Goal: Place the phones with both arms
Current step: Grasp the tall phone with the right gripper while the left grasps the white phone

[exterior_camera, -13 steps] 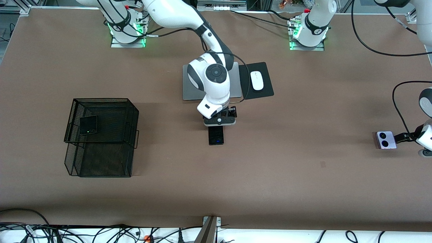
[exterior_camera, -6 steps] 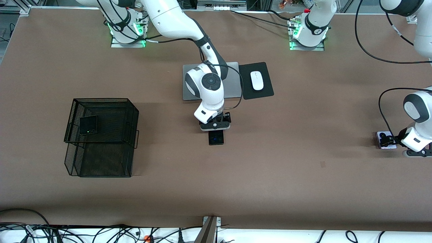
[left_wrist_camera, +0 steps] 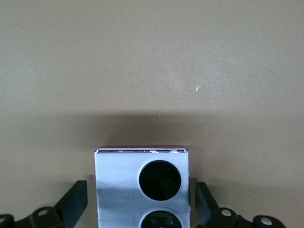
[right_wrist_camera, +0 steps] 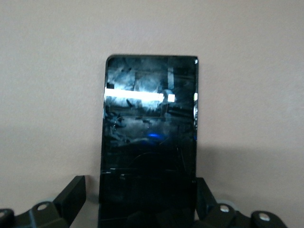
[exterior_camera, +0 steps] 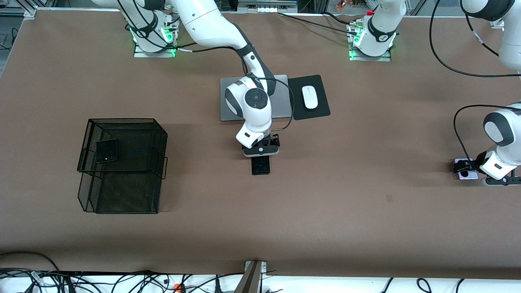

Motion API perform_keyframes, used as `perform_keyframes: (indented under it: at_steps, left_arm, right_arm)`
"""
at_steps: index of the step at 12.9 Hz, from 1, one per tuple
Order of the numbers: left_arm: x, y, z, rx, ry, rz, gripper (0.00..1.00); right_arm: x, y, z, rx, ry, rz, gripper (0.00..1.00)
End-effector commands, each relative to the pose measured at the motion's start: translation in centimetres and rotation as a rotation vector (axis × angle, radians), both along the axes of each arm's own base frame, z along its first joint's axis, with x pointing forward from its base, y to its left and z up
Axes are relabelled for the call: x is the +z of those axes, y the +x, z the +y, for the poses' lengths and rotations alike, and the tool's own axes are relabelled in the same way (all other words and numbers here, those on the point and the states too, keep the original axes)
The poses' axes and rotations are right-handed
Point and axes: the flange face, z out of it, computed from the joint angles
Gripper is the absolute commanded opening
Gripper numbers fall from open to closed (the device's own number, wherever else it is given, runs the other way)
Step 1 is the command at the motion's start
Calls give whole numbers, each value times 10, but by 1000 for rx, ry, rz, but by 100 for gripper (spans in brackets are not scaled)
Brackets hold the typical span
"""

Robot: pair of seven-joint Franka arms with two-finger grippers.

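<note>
**Two grippers down over two phones, fingers on each side**

The right gripper (exterior_camera: pixel 261 151) is low over the middle of the brown table (exterior_camera: pixel 325 211); its fingers (right_wrist_camera: pixel 71 197) are spread wide, one on each side of the long slim black phone (exterior_camera: pixel 260 165); they hold nothing yet, and a thin gap shows beside the phone. The phone's long side runs straight out from the gripper, toward the front camera, so the fingers would squeeze its narrow width.

The left gripper (exterior_camera: pixel 468 170) is low at the left arm's end of the table; its fingers (left_wrist_camera: pixel 73 202) are also wide apart, with the small square lavender-white phone with two black circles (left_wrist_camera: pixel 141 187) between them; nothing is gripped yet.

The small square black phone with a green dot (exterior_camera: pixel 106 150) lies in the top of the black wire basket (exterior_camera: pixel 122 195).

A second ago the left gripper was farther out toward the table's edge; it has slid in over its phone. The right gripper has moved in a little too, now covering more of the black phone.

The next move, I think, is to squeeze.
</note>
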Motion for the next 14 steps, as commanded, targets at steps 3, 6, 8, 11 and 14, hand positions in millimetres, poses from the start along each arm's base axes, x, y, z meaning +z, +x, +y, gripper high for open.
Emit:
perform_keyframes:
  at_steps: [3, 6, 8, 11, 14]
  left_arm:
    - [-10, -5, 1, -13, -14, 6, 100]
    - [-6, -2, 1, -9, -12, -2, 44]
    - [-3, -1, 2, -11, -11, -5, 10]
    - [14, 2, 1, 1, -25, 5, 10]
    - [53, 10, -16, -27, -36, 18, 10]
  right_arm:
    - [3, 0, 0, 4, 14, 2, 5]
    - [16, 4, 1, 0, 26, -3, 0]
    - [30, 2, 4, 1, 26, 9, 0]
    - [73, 5, 1, -12, 21, 40, 0]
    - [130, 10, 1, -21, 18, 64, 0]
